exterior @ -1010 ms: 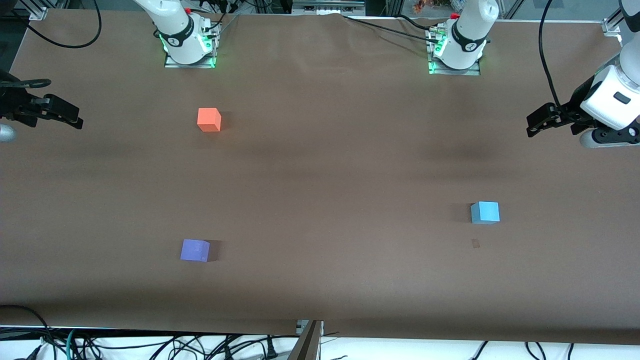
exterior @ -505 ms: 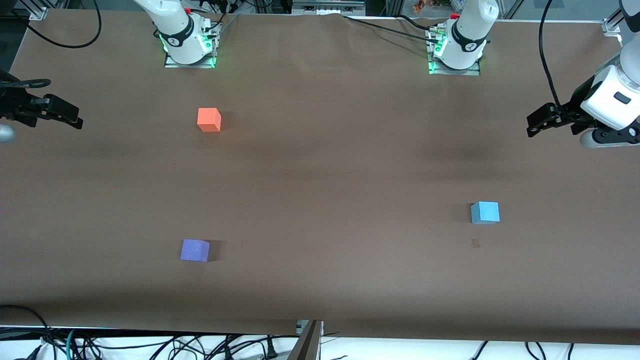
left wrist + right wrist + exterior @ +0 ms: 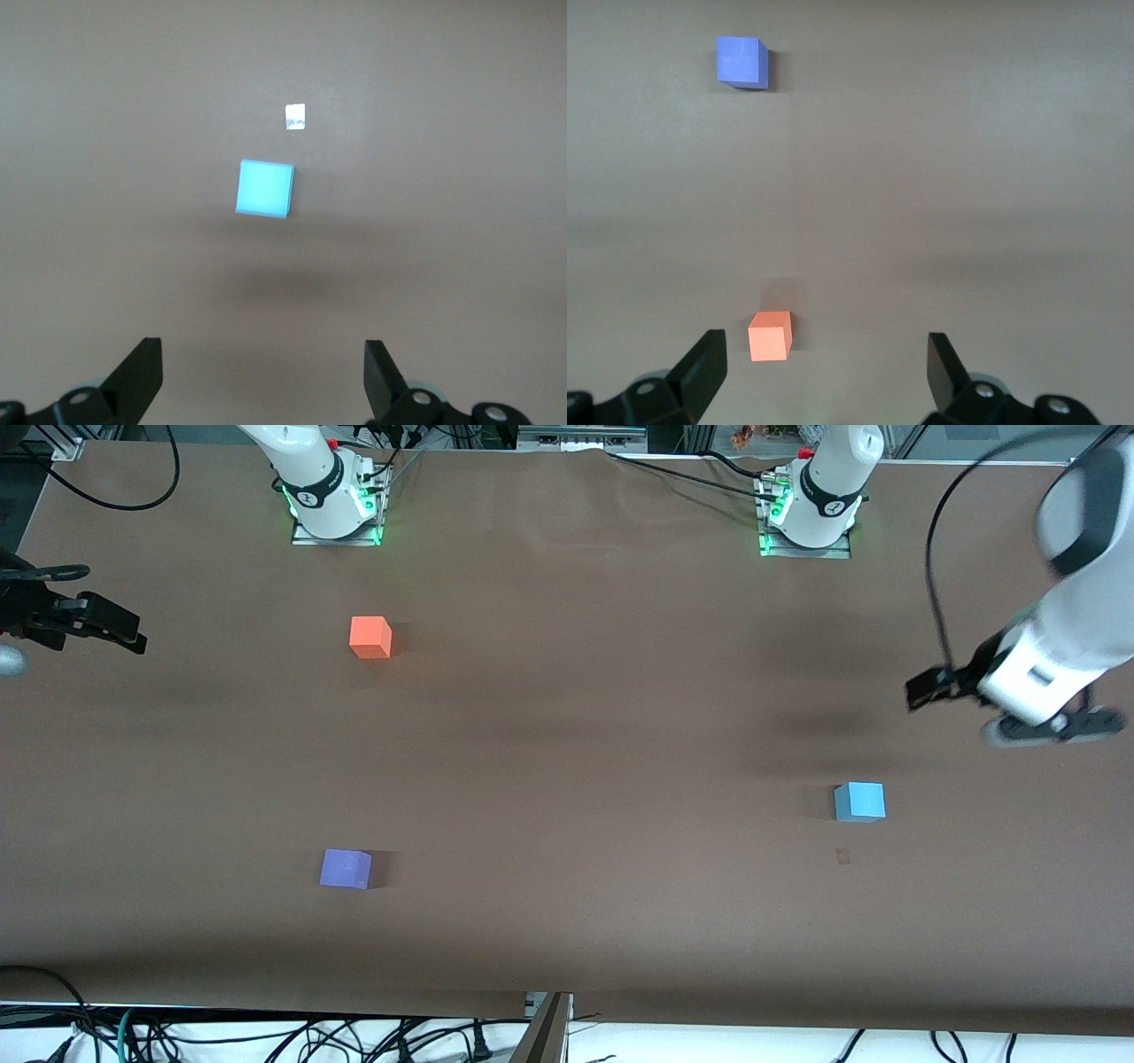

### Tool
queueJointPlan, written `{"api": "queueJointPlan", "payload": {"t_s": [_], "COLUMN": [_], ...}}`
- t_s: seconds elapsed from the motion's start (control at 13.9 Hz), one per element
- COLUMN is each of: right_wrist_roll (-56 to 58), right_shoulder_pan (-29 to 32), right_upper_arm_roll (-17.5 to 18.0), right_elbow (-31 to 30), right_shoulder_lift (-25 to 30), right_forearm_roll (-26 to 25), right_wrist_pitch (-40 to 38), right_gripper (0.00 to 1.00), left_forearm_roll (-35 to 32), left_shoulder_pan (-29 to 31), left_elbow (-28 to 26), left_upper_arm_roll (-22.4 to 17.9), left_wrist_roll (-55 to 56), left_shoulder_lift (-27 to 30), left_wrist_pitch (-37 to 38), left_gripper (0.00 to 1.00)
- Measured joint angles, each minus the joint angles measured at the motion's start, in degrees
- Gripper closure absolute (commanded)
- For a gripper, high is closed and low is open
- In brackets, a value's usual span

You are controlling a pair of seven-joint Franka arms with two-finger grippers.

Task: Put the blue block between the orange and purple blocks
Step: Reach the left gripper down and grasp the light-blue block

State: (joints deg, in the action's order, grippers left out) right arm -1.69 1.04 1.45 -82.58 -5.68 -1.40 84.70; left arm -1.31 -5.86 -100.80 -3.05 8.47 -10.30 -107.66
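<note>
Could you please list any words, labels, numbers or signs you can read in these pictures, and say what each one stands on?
None can be read.
Blue block, orange block, purple block: plain faces.
Small tag on the table beside the blue block: no readable marks.
Round marks on both arm bases: too small.

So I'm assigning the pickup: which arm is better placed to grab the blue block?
Left, probably: the left gripper hangs open near the blue block. The right gripper waits open at the table's other end.

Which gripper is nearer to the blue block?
Left. The left gripper is up over the table by the blue block, open. The right gripper waits open at the right arm's end.
</note>
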Motion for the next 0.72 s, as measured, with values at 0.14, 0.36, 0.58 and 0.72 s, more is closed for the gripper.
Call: {"api": "queueJointPlan", "payload": {"t_s": [0.14, 0.36, 0.58, 0.72], "right_wrist_roll": [0.0, 0.0, 0.0, 0.0], "right_shoulder_pan": [0.0, 0.01, 0.01, 0.02], "right_upper_arm_roll": [0.0, -0.01, -0.01, -0.02], "right_elbow": [0.01, 0.02, 0.02, 0.02], "right_shoulder_lift": [0.0, 0.0, 0.0, 0.0], "right_forearm_roll": [0.0, 0.0, 0.0, 0.0], "right_wrist_pitch": [0.0, 0.01, 0.01, 0.02], "right_gripper": [0.0, 0.0, 0.0, 0.0], "left_forearm_roll": [0.0, 0.0, 0.0, 0.0], "left_shoulder_pan": [-0.01, -0.03, 0.36, 1.91], "left_elbow": [-4.68, -5.7, -5.66, -5.73], "left_upper_arm_roll": [0.13, 0.29, 0.19, 0.17], "left_wrist_roll": [0.0, -2.46, -4.45, -5.86], "left_shoulder_lift": [-5.24, -12.35, -15.89, -18.23], "left_wrist_pitch": [-9.73, -17.51, -21.74, -25.81], "left_gripper": [0.0, 0.0, 0.0, 0.0]}}
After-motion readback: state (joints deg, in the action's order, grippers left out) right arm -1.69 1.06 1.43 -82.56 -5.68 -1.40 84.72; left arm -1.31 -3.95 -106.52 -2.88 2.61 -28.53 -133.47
